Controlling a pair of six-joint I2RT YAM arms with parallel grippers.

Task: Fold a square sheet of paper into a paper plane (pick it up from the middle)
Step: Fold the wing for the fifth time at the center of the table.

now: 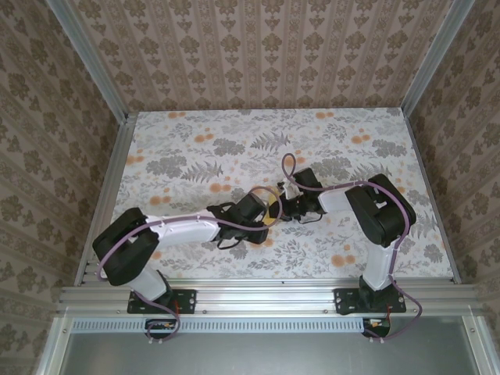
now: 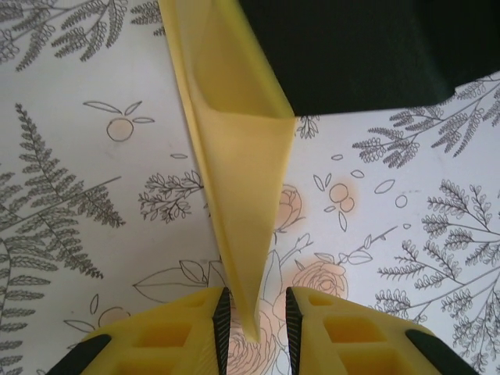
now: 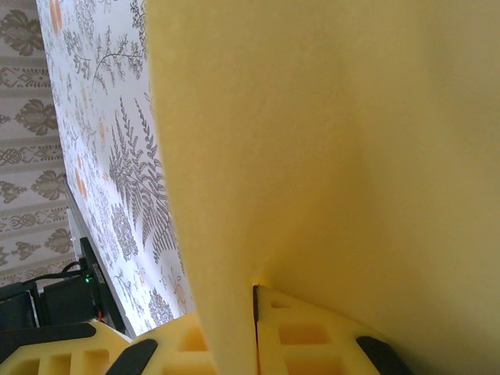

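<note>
The paper plane (image 2: 238, 195), a slim pointed dart of plain yellow paper, hangs over the flowered table. Its narrow tip reaches down between the fingers of my left gripper (image 2: 254, 312). Those jaws stand a little apart, the left pad (image 2: 223, 320) close beside the tip and a clear gap on the right side. My right gripper (image 3: 255, 301) is shut on the wide part of the paper (image 3: 328, 141), which spreads across that view. From above, both grippers meet at the table's middle, left (image 1: 262, 212) and right (image 1: 287, 205), with a bit of yellow paper (image 1: 274, 209) between them.
The right arm's black wrist (image 2: 351, 47) hangs just beyond the paper in the left wrist view. The flowered tabletop (image 1: 195, 156) is walled by patterned panels behind and at both sides, with aluminium rails (image 1: 258, 293) along the near edge.
</note>
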